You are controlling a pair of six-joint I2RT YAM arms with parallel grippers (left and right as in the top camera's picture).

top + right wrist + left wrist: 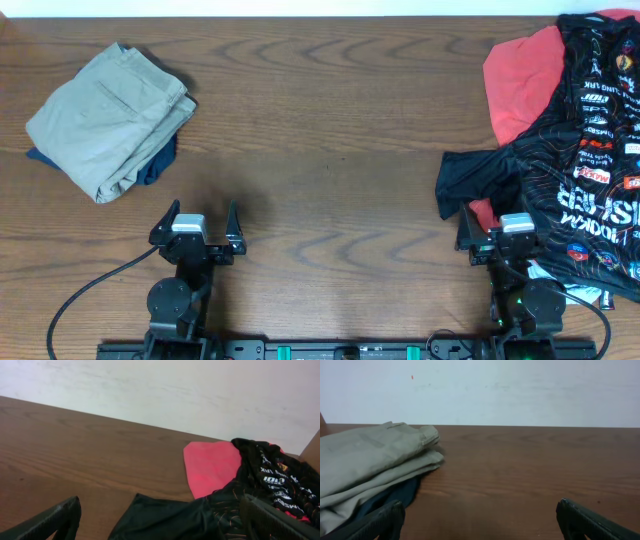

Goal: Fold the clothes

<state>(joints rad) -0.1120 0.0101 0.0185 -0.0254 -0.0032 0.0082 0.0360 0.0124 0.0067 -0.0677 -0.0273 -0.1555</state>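
Left gripper (203, 211) and right gripper (512, 228) spread wide, empty, near edge.
Jersey (600, 130) at right edge: white logos unreadable, cut off by frame; red cloth (520, 80) half hidden beneath.

One each of khaki garment (105, 115), navy garment (160, 166), red garment (520, 85), black jersey (590, 150); two arms (178, 292) (530, 300)
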